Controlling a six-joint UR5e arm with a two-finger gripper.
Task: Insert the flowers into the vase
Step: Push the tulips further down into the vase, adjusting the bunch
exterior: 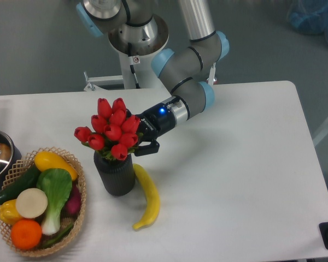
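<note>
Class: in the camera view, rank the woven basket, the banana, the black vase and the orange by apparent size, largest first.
1. Woven basket
2. Black vase and banana: too alike to rank
3. Orange

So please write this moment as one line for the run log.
flowers: stems in vase mouth | gripper: behind bunch, jaw state unclear | banana: right of vase

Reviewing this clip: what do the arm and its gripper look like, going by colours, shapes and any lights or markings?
The arm is made of silver-grey tubes with rounded grey joints capped in light blue. Its wrist ends in a black section with a small blue light. The gripper is black with two fingers. A small label sits on the base.
</note>
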